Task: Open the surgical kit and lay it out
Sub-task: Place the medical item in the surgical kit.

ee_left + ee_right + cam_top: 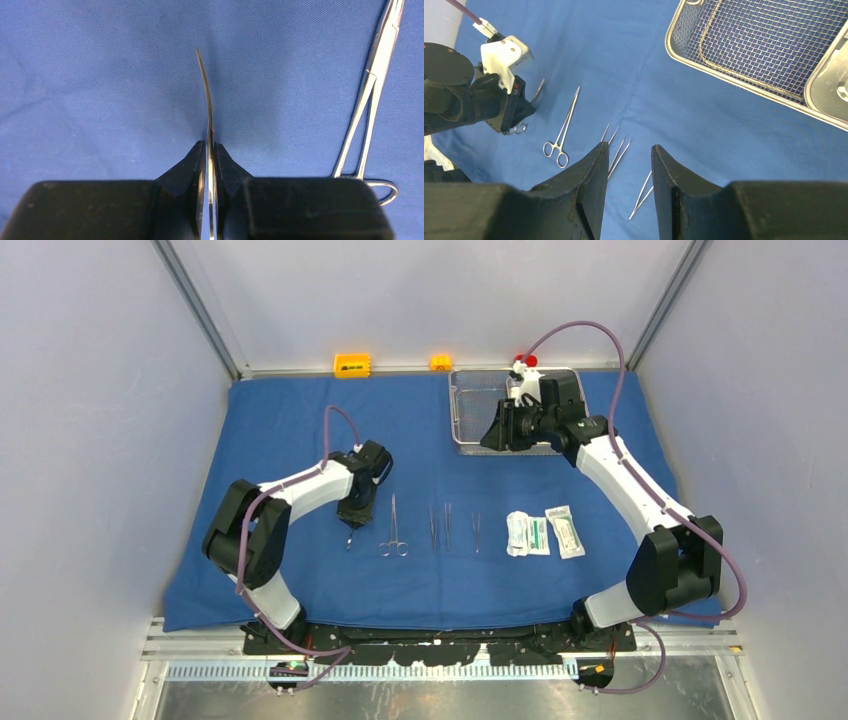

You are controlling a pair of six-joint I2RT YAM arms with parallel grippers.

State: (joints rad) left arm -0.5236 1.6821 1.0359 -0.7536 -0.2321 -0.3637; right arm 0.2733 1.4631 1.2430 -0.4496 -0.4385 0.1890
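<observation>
While left hand (210, 152) pinches one scissors (204, 90), four instruments (433, 527) lie nearby.

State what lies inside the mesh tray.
A smaller steel pan sits at one end of the mesh tray; the rest seen is bare mesh. From above, the right arm covers much of it.
</observation>
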